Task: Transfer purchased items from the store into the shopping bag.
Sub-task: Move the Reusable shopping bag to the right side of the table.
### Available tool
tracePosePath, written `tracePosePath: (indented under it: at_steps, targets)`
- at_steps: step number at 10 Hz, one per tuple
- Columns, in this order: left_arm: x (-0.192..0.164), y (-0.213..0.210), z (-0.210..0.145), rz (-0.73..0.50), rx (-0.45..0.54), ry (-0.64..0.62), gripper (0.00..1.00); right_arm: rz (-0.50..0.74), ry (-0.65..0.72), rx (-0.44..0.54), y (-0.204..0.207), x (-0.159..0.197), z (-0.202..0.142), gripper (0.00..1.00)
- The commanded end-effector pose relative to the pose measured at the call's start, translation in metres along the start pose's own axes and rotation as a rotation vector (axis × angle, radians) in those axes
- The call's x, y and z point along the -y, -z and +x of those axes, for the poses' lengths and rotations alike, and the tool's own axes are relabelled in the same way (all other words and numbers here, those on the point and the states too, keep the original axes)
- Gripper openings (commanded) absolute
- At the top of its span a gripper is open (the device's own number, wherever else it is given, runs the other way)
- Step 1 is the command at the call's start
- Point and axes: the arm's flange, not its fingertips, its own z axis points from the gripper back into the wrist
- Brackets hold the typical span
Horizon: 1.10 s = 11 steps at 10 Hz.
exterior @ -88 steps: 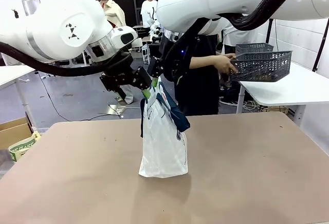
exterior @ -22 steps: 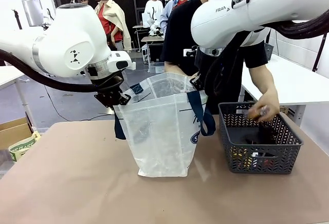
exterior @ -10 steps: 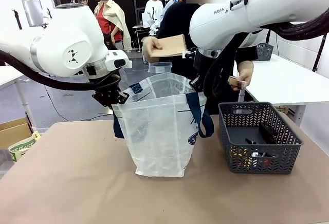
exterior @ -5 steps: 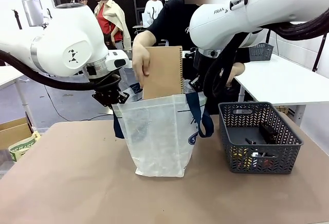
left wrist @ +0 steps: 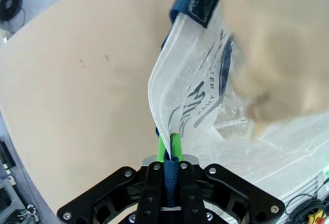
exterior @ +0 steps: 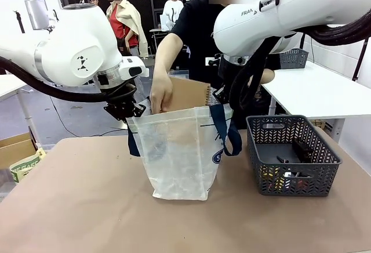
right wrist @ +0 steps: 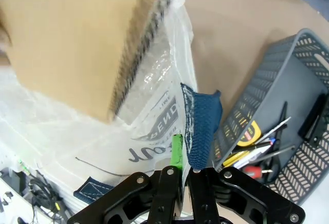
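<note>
The translucent white shopping bag [exterior: 179, 154] stands open mid-table, held wide by both arms. My left gripper [exterior: 128, 112] is shut on its left navy strap [left wrist: 169, 172], and my right gripper [exterior: 223, 99] is shut on the right navy strap [right wrist: 200, 126]. A person's hand [exterior: 161, 97] lowers a flat brown spiral notebook [exterior: 188, 95] into the bag's mouth; that notebook [right wrist: 77, 44] looks blurred in the right wrist view. To the right of the bag sits the store, a dark grey mesh basket [exterior: 293, 174]. Inside it lie a yellow tape measure [right wrist: 248, 131] and several small goods.
The person stands right behind the bag at the table's far edge. A white table [exterior: 330, 93] with another grey basket [exterior: 293, 58] stands at the back right. A cardboard box [exterior: 17, 148] sits on the floor at left. The brown tabletop [exterior: 87, 206] lies bare in front.
The person's hand has pushed the brown spiral notebook down from above the rim partly into the bag. Both arms have moved down and apart, with the bag open.
</note>
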Motion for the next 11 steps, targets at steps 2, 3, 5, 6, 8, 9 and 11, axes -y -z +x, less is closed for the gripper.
tracePosePath:
  at_steps: [2, 3, 5, 6, 8, 9, 11]
  targets:
    - [-0.0030, -0.0007, -0.0004, 0.001, 0.001, -0.005, 0.00, -0.002, 0.004, 0.001, -0.0009, 0.0025, -0.0003, 0.00]
    - [-0.0030, -0.0007, -0.0004, 0.001, 0.001, -0.005, 0.00, -0.002, 0.004, 0.001, -0.0009, 0.0025, -0.0003, 0.00]
    - [-0.0030, -0.0007, -0.0004, 0.001, 0.001, -0.005, 0.00, -0.002, 0.004, 0.001, -0.0009, 0.0025, -0.0003, 0.00]
    - [-0.0030, -0.0007, -0.0004, 0.001, 0.001, -0.005, 0.00, -0.002, 0.004, 0.001, -0.0009, 0.0025, -0.0003, 0.00]
    - [-0.0030, -0.0007, -0.0004, 0.001, 0.001, -0.005, 0.00, -0.002, 0.004, 0.001, -0.0009, 0.0025, -0.0003, 0.00]
    - [-0.0030, -0.0007, -0.0004, 0.001, 0.001, -0.005, 0.00, -0.002, 0.004, 0.001, -0.0009, 0.0025, -0.0003, 0.00]
    - [-0.0030, -0.0007, -0.0004, 0.001, 0.001, -0.005, 0.00, -0.002, 0.004, 0.001, -0.0009, 0.0025, -0.0003, 0.00]
